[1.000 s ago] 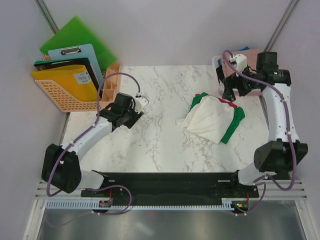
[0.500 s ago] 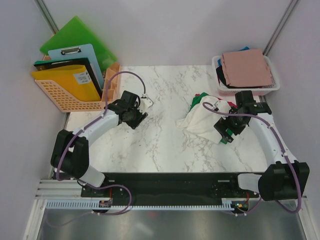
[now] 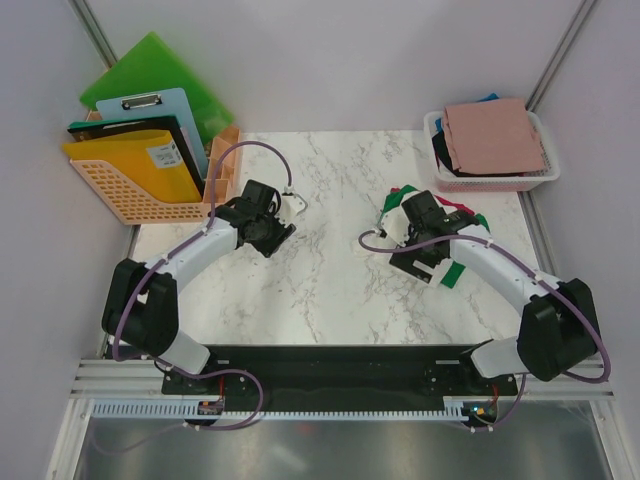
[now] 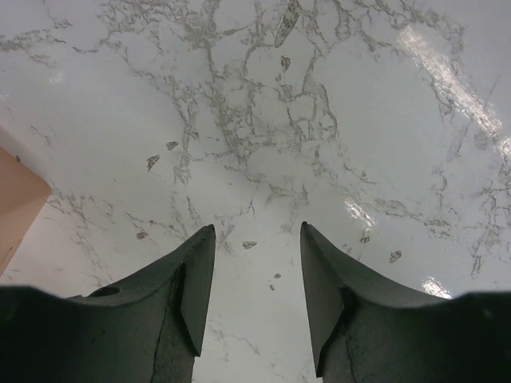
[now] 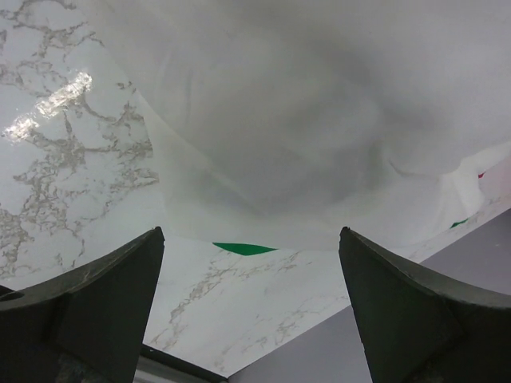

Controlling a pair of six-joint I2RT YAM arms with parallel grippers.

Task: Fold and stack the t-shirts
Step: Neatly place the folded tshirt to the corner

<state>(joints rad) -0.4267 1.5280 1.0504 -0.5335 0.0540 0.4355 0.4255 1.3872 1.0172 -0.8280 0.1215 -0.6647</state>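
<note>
A cream-white t-shirt [image 5: 303,120] lies crumpled on the marble at centre right, and a sliver of a green one [image 5: 243,249] pokes out from under its edge. From above, my right arm covers most of this heap; green cloth [image 3: 452,273] and a bit of red [image 3: 457,208] show around it. My right gripper [image 3: 420,260] [image 5: 251,239] hangs wide open right at the white cloth's edge, nothing between its fingers. A dusty-pink t-shirt [image 3: 492,135] lies folded on top in the basket. My left gripper [image 3: 272,238] [image 4: 258,231] is open over bare marble.
The white mesh basket [image 3: 548,173] stands at the back right, with dark and blue cloth under the pink one. An orange basket [image 3: 120,197] with clipboards and green boards [image 3: 160,68] fills the back left corner. A peach box corner [image 4: 16,203] shows beside my left gripper.
My right arm has swung from the basket at the back right down and left onto the white t-shirt heap. My left arm has shifted slightly right, then held still.
</note>
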